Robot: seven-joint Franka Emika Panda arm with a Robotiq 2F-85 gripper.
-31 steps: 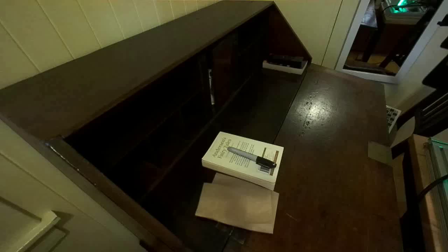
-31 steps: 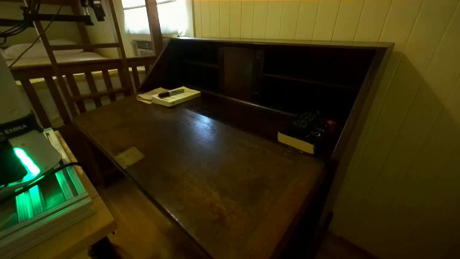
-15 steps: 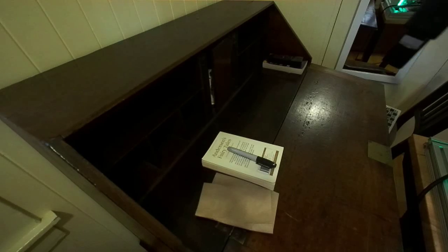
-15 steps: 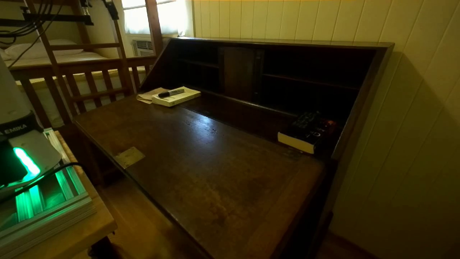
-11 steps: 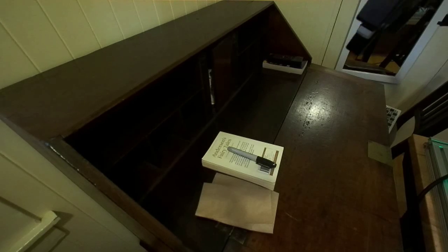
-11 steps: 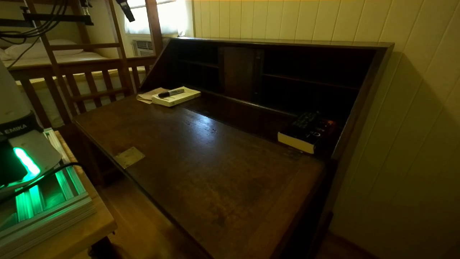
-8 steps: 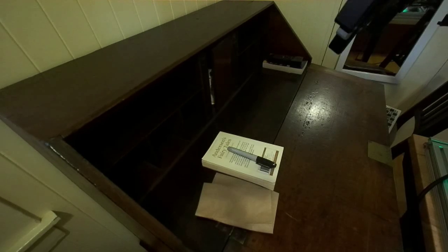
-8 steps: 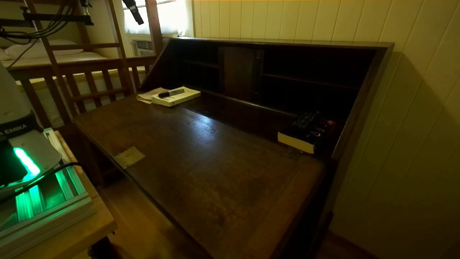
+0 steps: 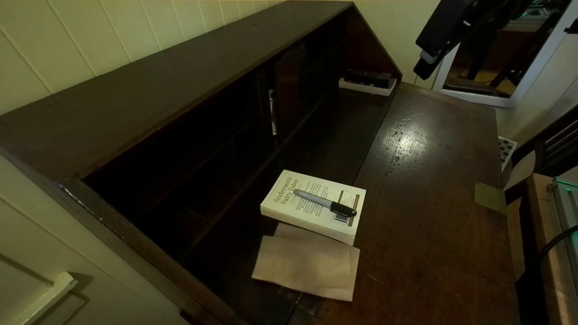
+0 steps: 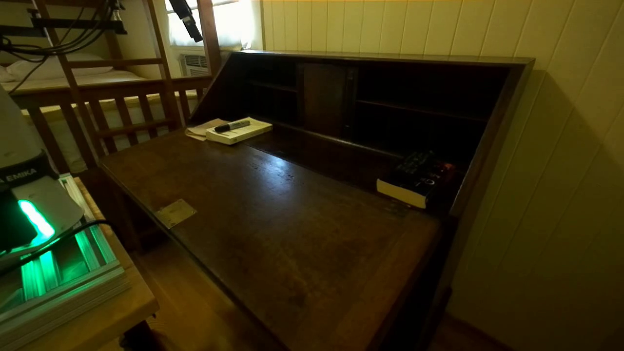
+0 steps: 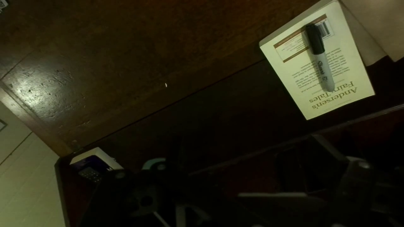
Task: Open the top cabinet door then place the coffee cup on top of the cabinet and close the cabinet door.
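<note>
The cabinet (image 9: 180,81) is dark brown wood with a flat plank top, dark shelved compartments and a lowered writing board; it shows in both exterior views (image 10: 438,59). The top cabinet door (image 9: 287,88) is a dark panel in the middle of the compartments, with a pale strip at its edge; it also shows in an exterior view (image 10: 324,100) and looks shut there. The coffee cup is out of view. My gripper (image 9: 423,71) hangs in the air high above the cabinet, between its two ends. In the wrist view, its dark fingers (image 11: 249,145) stand wide apart with nothing seen between them.
A pale book (image 9: 311,205) with a grey marker (image 9: 323,202) on it lies on the board, beside brown papers (image 9: 307,266). A black book (image 10: 414,180) lies at the cabinet's other end. A white-framed mirror (image 9: 515,101) stands behind.
My gripper has come into the top right of an exterior view and moved left. In an exterior view it has moved right and down, in front of the window. The books, marker and door have not moved.
</note>
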